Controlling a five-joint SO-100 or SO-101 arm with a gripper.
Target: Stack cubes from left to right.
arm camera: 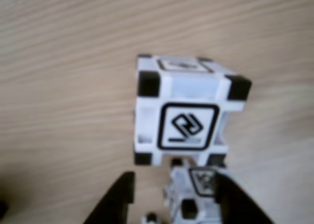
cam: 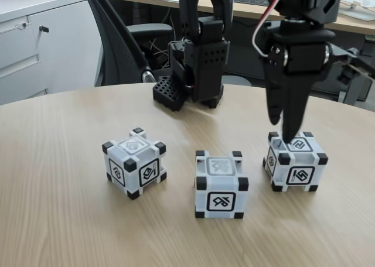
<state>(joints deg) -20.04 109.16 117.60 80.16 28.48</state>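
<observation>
Three white cubes with black corners stand in a row on the table in the fixed view: the left cube, the middle cube and the right cube. My gripper points straight down with its fingertips at the top of the right cube, near its back left corner. In the wrist view the gripper is open, and part of a cube sits between the dark fingers, closer to the right one, with a gap to the left one. Another cube stands just beyond it.
The round wooden table has bare room in front of and to the left of the cubes. The arm's black base stands at the far edge. An office chair and desks lie behind.
</observation>
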